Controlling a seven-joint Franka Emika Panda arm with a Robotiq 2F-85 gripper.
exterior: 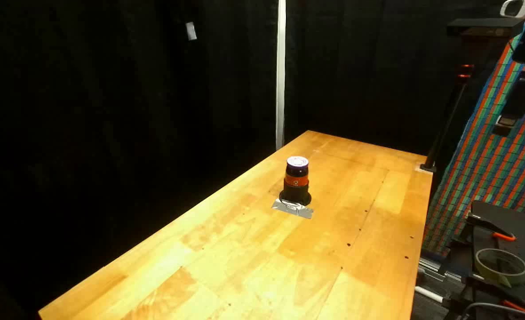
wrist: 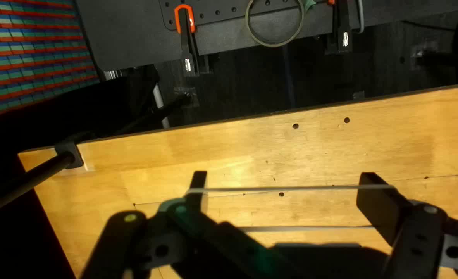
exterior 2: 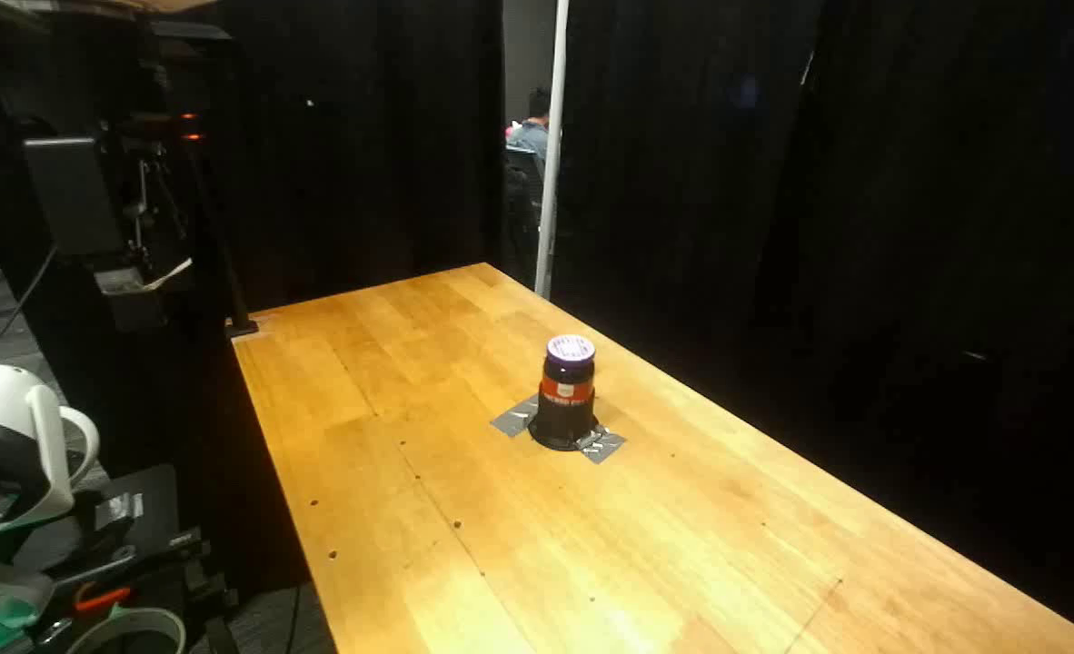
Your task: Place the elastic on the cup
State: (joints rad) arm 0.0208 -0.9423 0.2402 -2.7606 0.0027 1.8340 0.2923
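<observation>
The cup is a small dark cylinder with an orange-red middle band and a pale printed purple-edged top. It stands upright in a black base taped to the wooden table, and it also shows in an exterior view. The cup is out of the wrist view. My gripper is open in the wrist view, its fingers wide apart. The elastic is a thin pale band looped around the outside of both fingers, stretched in two strands across the gap. I can dimly make out the gripper in both exterior views.
The wooden table has grey tape at the black base. A black pole is fixed at a table corner. Beyond the table's edge lies a dark cart top with a tape roll and orange-tipped clamps.
</observation>
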